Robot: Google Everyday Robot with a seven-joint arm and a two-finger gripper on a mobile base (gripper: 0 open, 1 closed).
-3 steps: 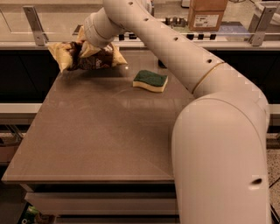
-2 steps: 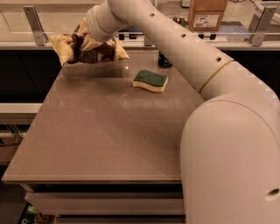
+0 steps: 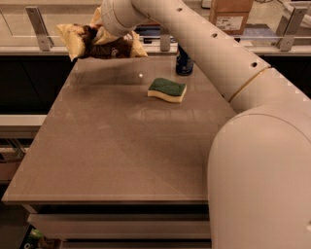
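Note:
My gripper is at the far left corner of the brown table, shut on a yellow and brown snack bag. The bag hangs in the air above the table's back edge, its shadow falling on the surface below. The white arm reaches in from the right and hides most of the fingers. A green and yellow sponge lies flat on the table to the right of the bag. A dark can stands behind the sponge, partly hidden by the arm.
A counter with metal rail posts runs behind the table. A cardboard box sits on it at the back right. The robot's large white body fills the right foreground.
The gripper has risen with the snack bag, lifting it off the table's far left corner and slightly away from me. The sponge and can have not moved.

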